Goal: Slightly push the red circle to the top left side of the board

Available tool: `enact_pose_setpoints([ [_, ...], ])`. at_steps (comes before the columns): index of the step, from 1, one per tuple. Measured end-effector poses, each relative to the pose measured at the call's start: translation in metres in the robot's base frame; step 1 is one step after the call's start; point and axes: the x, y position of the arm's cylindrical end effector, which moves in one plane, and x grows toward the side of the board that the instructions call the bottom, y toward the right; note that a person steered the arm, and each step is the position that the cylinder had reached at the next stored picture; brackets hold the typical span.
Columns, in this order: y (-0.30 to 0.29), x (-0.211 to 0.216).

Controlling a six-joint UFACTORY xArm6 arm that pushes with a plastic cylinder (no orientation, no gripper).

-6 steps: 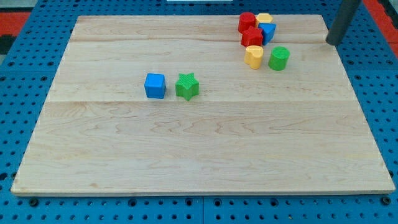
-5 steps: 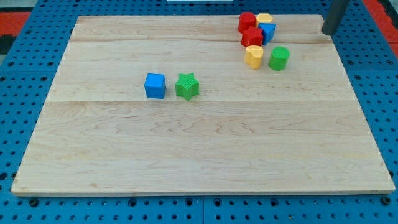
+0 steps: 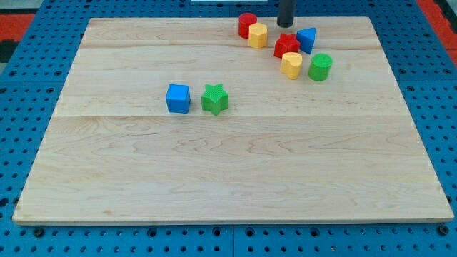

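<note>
My tip (image 3: 285, 25) is a bare rod holding nothing, near the view's top just right of the yellow block (image 3: 258, 34), which touches the red circle (image 3: 247, 25). The pale wooden board (image 3: 228, 171) lies on a blue perforated table (image 3: 28, 50).

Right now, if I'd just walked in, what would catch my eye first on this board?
Probably the huddle of blocks at the view's top right: the red circle touching a yellow block, then a red block, a blue block, another yellow block and a green cylinder. My tip stands among them, right of the red circle. A blue cube and green star sit alone mid-board.
</note>
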Motion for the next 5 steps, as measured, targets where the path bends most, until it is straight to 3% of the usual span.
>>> enact_pose_setpoints([
  [2, -0.145, 0.027],
  [4, -0.165, 0.077],
  [5, -0.223, 0.071],
])
